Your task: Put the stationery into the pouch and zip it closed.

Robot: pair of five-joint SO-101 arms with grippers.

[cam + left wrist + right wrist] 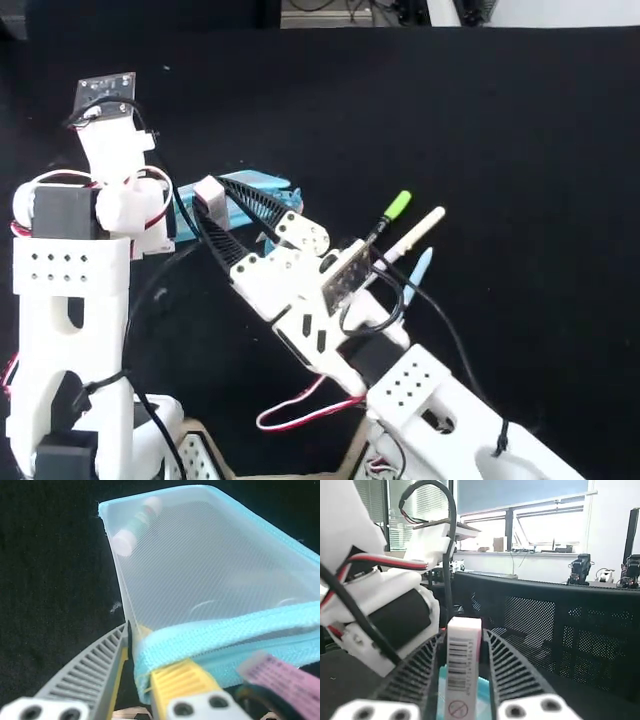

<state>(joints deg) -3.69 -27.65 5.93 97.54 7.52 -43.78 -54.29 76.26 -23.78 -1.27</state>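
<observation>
With left hand point(135, 632), pinches the pouch point(210, 570) by its zip edge; with right hand point(464, 635), clamps an eraser point(462, 670) just above. Seems mid-loading: next, needs lowering it inside, then fetching pens point(415, 228) at three o'clock of the pouch.

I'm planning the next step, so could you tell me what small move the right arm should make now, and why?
Probably lower the right gripper slightly and open it: its pink-and-white barcoded block sits just over the translucent blue-zippered pouch, whose edge the left gripper pinches.
</observation>
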